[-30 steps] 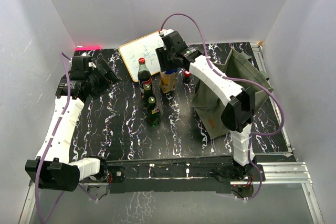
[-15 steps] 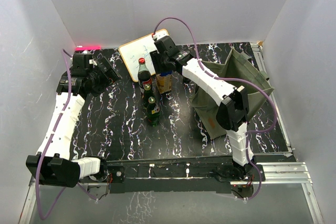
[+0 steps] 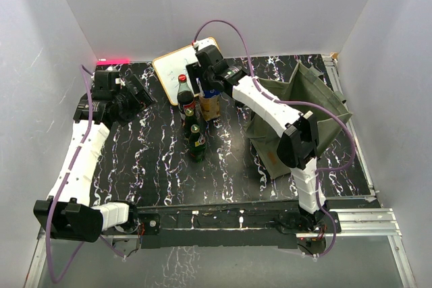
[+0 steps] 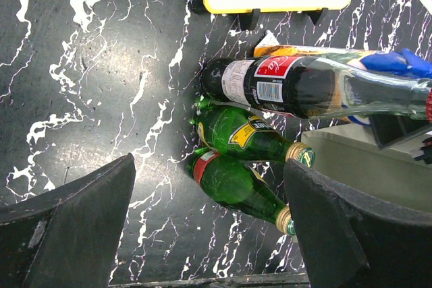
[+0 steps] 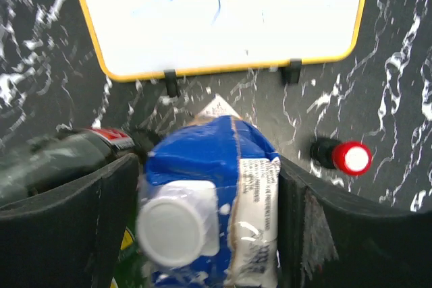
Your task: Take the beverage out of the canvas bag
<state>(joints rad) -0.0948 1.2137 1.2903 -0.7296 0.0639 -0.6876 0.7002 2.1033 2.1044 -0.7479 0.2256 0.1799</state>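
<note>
Beverage carton (image 5: 223, 160), blue-topped, print blurred, sat between right gripper's opening fingers beside red-labelled cola bottle (image 4: 304, 89); left gripper (image 4: 209, 166) gaped empty; olive canvas bag (image 3: 324, 92) slumped right.

Two green glass bottles (image 4: 251, 137) show at the centre of the left wrist view, with one dark cola bottle with a red label (image 4: 297, 87) just above them. The right wrist view holds one blue-topped carton with a white cap (image 5: 209, 200) at bottom centre, one small red-capped bottle (image 5: 351, 158) at the right and one yellow-framed whiteboard (image 5: 216, 11) along the top. One olive-green canvas bag (image 3: 307, 109) sits at the right of the overhead view.
</note>
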